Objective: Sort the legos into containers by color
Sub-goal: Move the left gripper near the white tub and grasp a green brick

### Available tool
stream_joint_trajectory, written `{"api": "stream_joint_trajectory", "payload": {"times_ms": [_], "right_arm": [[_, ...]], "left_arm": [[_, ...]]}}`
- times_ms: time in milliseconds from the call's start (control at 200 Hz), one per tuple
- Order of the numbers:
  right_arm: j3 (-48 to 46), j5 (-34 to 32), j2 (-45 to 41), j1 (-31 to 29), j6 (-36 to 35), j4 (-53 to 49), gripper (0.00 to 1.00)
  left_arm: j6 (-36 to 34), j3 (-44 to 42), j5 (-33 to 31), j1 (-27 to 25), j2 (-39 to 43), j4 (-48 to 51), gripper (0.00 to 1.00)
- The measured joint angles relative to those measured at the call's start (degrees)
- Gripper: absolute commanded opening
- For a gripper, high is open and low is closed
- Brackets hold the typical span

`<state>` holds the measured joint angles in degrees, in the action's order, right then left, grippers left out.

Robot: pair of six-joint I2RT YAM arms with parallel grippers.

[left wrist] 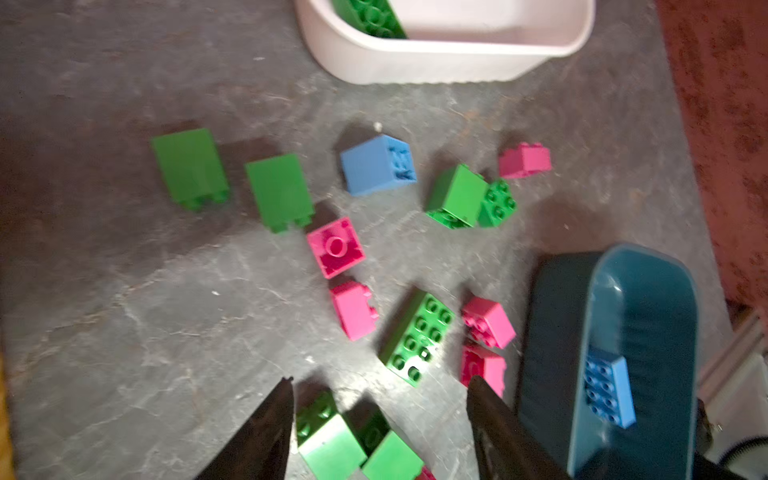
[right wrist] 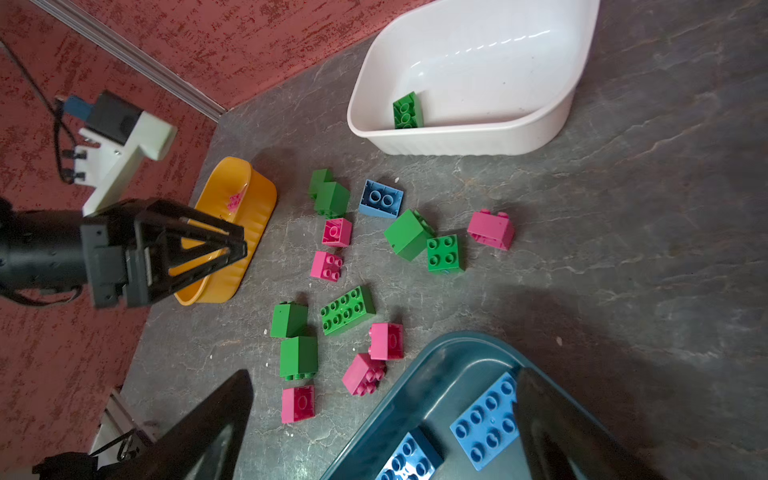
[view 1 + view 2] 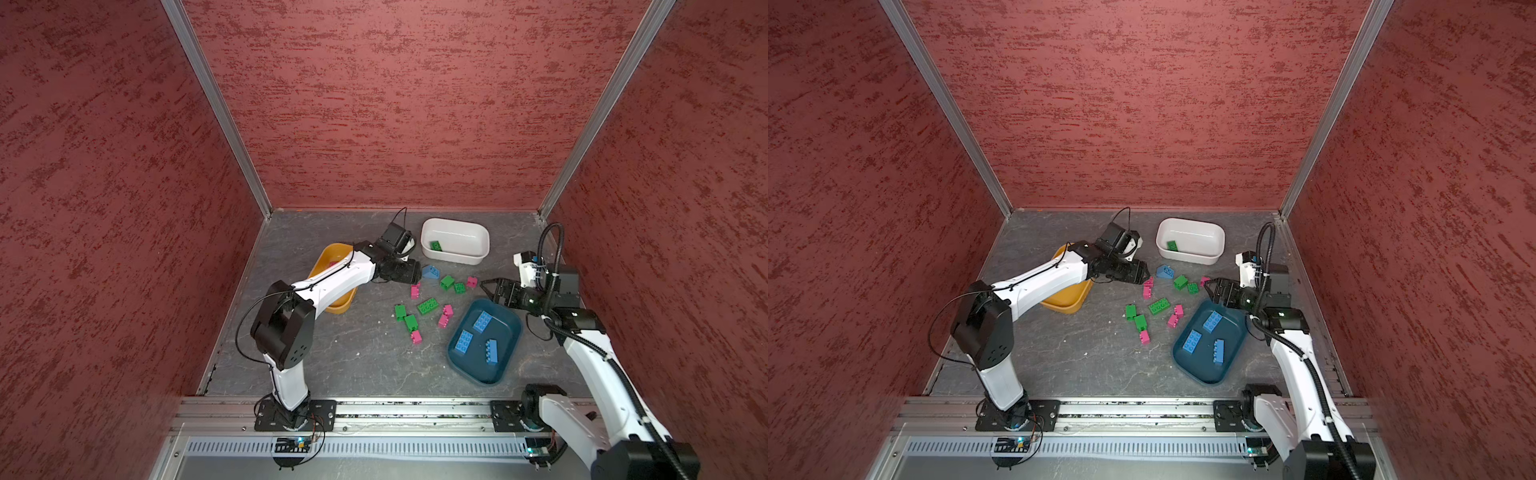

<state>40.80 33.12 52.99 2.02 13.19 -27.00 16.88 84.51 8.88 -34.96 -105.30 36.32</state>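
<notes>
1. containers: three, namely one yellow-orange bin (image 2: 266,195), one white bin (image 3: 453,257) and one dark teal bin (image 3: 476,365).
2. green legos (image 2: 347,309): eight. seven lie loose on the table (image 3: 353,353), one of them a long eight-stud piece, and one green brick (image 2: 407,110) sits in the white bin.
3. pink legos (image 2: 386,340): seven. six are loose on the table, and one pink brick (image 2: 235,201) is in the yellow-orange bin.
4. blue legos (image 3: 483,321): four. three are in the dark teal bin, and one blue brick (image 2: 380,199) is loose on the table.
5. legos in all: nineteen, with fourteen loose and five in bins.
6. robot arms (image 3: 328,280): two.
</notes>
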Motion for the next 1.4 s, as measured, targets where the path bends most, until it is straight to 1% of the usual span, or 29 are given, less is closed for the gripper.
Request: {"api": "stream_joint_trajectory", "payload": {"times_ms": [170, 311, 571, 1032, 1398], "right_arm": [[0.00, 0.33, 0.28, -1.55, 0.55, 0.90, 0.99], [-0.04, 0.79, 0.33, -2.99, 1.18, 2.08, 0.99], [-0.37, 0.94, 1.55, -4.50, 1.42, 3.19, 0.99], [-0.37, 0.70, 3.30, -5.09, 1.11, 3.45, 0.99], [-0.37, 0.07, 3.34, -5.16, 0.22, 3.39, 0.99]], "left_arm": [[0.17, 5.60, -2.89, 3.67, -7.65, -0.85, 0.67], [0.17, 10.21, -5.53, 4.94, -12.90, -1.68, 0.65], [-0.79, 14.05, -8.00, 6.43, -18.99, -2.58, 0.63], [-4.92, 19.04, -11.02, 6.12, -25.35, -1.53, 0.58], [-7.50, 19.15, -13.90, 4.50, -26.40, -0.17, 0.46]]}}
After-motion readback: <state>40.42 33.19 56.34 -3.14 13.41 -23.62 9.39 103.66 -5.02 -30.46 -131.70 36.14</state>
